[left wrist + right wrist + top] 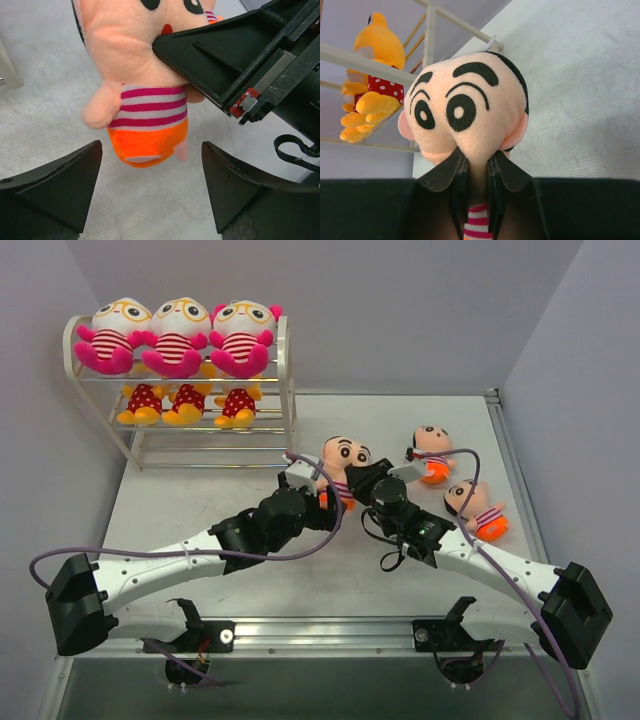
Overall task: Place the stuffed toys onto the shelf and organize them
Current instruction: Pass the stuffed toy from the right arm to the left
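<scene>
Grey table (335,588) w/ metal rail (330,636) at near edge, plain walls (400,300) behind.

The peach doll (135,60) is soft fuzzy cloth, the left gripper (151,146) has fingers (55,185) of matt black plastic, and the table (45,100) looks pale, matt, slightly rough.

At the table's (200,585) far left corner, the shelf (289,390). On its top tier, three abreast, the top-row toys (178,335); on the tier below, the middle-row toys (188,400). Over mid-table, before the shelf's right end, the centre toy (343,460). Toward the right edge, the rear toy (432,453) behind the front toy (478,508).
</scene>
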`<state>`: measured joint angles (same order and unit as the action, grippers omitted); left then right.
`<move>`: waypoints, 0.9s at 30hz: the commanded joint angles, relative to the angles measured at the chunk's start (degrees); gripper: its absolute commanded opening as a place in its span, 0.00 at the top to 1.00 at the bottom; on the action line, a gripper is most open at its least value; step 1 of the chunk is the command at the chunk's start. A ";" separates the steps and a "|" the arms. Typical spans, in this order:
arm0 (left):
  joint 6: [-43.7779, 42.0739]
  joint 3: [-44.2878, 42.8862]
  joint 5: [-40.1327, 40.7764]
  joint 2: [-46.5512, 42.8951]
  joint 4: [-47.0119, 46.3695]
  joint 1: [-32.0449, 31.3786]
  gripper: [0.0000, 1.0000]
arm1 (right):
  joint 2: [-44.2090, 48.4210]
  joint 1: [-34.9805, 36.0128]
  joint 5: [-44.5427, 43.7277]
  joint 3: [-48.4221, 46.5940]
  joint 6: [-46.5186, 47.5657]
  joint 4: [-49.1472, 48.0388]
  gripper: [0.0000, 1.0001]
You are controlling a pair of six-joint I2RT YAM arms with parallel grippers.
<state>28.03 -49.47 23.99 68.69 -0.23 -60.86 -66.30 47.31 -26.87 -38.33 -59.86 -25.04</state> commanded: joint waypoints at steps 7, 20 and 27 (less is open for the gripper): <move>-2.63 -5.11 5.01 6.11 -1.97 -2.51 0.18 | 1.44 0.94 -3.27 -1.66 -1.23 -1.24 1.00; -1.66 -2.65 6.24 7.25 -4.08 -2.51 0.90 | 0.83 1.91 -2.13 -1.58 -1.67 -2.38 1.00; -2.37 1.65 6.51 3.92 -5.74 -1.37 0.98 | 0.12 2.17 -1.08 -0.70 -1.06 -2.65 0.75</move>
<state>26.26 -49.80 29.82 75.55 -2.22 -62.94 -66.43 48.86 -26.98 -38.33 -60.16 -24.99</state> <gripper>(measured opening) 0.047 0.199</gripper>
